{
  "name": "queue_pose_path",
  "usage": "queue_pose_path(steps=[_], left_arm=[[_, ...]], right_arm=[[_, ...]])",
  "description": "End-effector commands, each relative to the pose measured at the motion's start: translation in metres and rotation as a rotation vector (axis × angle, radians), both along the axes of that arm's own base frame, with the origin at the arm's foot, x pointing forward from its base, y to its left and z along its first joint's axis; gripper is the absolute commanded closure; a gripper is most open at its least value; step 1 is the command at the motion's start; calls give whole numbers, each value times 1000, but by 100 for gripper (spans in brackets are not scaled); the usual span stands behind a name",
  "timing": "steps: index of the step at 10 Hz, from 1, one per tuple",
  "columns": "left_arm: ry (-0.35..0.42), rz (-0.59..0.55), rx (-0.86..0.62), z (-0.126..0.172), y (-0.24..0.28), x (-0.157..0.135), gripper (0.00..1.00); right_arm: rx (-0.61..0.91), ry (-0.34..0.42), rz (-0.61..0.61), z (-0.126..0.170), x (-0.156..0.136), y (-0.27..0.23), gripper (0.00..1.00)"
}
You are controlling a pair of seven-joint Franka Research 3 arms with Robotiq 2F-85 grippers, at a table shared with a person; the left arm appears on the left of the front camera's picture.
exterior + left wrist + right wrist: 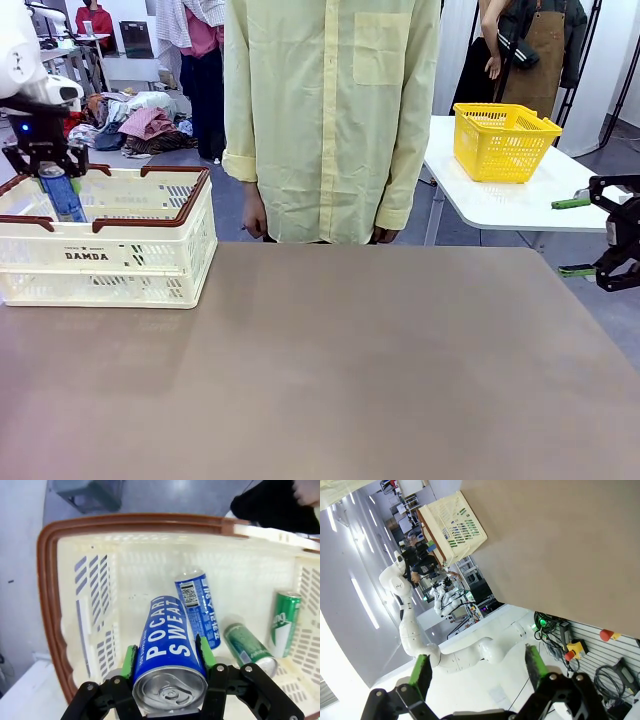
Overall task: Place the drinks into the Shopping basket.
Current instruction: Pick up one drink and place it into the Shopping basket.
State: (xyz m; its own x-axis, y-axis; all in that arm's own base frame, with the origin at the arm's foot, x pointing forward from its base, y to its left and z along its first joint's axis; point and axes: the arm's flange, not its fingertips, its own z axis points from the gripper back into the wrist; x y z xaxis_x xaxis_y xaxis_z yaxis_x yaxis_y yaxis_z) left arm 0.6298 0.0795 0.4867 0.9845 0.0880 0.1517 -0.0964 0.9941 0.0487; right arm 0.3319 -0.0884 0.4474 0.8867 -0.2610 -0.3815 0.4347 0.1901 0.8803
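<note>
The cream Shopping basket (130, 255) with its brown-red rim stands at the table's far left. My left gripper (58, 178) hangs over its left end, shut on a blue drink can (63, 196) held upright and dipping inside the rim. In the left wrist view the green pads (206, 652) clamp this blue can (167, 645) with white lettering, above the basket's floor (145, 575). Lying below are another blue can (198, 607) and two green cans (247, 647) (285, 625). My right gripper (575, 237) hovers open and empty off the table's right edge, fingers (422, 675) apart.
A person in a pale yellow shirt (330, 120) stands at the far side, hands down. Behind on the right, a yellow mesh basket (503, 140) sits on a white side table (500, 205). The brown tabletop (330, 370) stretches bare between the arms.
</note>
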Motion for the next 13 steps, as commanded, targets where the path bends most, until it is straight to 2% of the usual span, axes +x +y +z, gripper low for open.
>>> queue_pose_path(steps=[1,5,8,9,10,11,12,13], left_arm=[[-2,-15,-21,-7,3,-2,100],[111,2,-64,-38,4,4,100],[126,-10,-82,-42,4,3,100],[131,-15,-81,-43,3,4,96],[135,-17,-80,-44,3,5,61],[136,-20,-79,-44,3,4,4],[142,-22,-75,-44,3,4,0],[144,-22,-71,-44,3,4,0]], right_arm=[[2,17,-2,4,-1,0,0],[2,17,-2,4,-1,0,0],[2,17,-2,4,-1,0,0],[2,17,-2,4,-1,0,0],[2,17,-2,4,-1,0,0],[2,17,-2,4,-1,0,0],[2,17,-2,4,-1,0,0],[2,17,-2,4,-1,0,0]])
